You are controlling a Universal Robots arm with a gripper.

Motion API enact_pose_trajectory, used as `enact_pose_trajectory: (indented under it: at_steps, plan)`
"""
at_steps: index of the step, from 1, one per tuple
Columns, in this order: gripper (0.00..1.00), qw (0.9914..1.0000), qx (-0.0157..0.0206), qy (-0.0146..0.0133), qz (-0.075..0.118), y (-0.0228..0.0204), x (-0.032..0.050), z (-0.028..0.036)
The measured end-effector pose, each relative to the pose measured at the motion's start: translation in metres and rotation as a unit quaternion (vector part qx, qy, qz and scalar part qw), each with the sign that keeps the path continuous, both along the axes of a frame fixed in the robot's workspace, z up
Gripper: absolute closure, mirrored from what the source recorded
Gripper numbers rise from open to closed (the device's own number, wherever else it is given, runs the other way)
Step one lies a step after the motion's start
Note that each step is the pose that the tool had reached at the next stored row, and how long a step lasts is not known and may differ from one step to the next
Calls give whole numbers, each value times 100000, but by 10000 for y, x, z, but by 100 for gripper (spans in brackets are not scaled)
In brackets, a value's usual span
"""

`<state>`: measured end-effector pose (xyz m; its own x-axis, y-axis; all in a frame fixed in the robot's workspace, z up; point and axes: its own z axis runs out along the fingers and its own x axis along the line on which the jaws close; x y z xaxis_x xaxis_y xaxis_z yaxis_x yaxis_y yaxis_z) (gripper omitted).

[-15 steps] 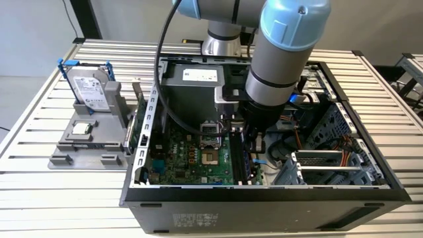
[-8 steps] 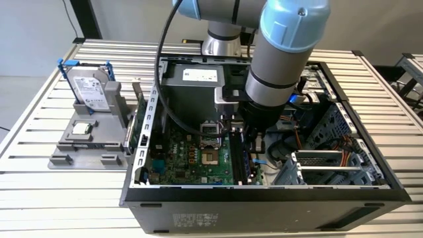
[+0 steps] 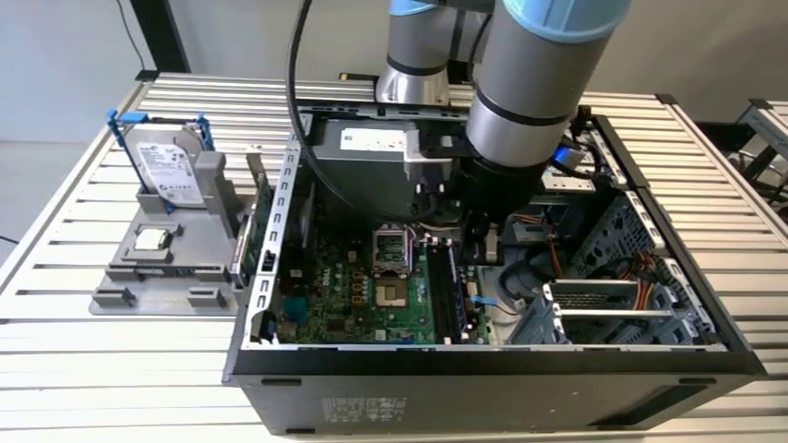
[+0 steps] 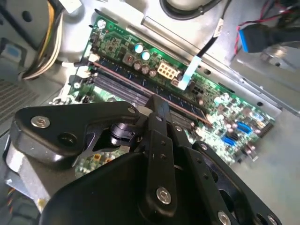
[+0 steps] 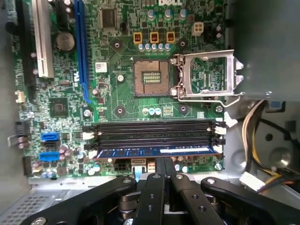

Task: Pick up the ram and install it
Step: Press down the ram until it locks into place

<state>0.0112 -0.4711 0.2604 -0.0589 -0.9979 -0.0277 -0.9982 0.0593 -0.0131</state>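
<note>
Your exterior view looks down from above and in front of the open computer case (image 3: 493,360) — table and arm included. Both wrist views sit close inside it, facing the motherboard (image 5: 126,93) past the gripper (image 5: 164,161) — they share the memory slots (image 5: 154,131).

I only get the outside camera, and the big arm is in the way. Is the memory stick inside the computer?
Observer: Yes. In the first wrist view the long, thin blue ram lies along the slot row nearest the hand.
Operator: Are the other slots full too?
Observer: No, the long black slots beside it look empty.
Operator: Where's the hand?
Observer: Right next to the ram's middle, tips pointing at it.
</note>
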Motion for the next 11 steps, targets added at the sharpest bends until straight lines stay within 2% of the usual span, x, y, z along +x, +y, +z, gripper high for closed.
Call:
enact_pose_trajectory:
  at_steps: [6,11]
  plan:
    - [100,100000,-12,2,0,0,0,268]
    - [100,100000,-2,1,2,0,0,341]
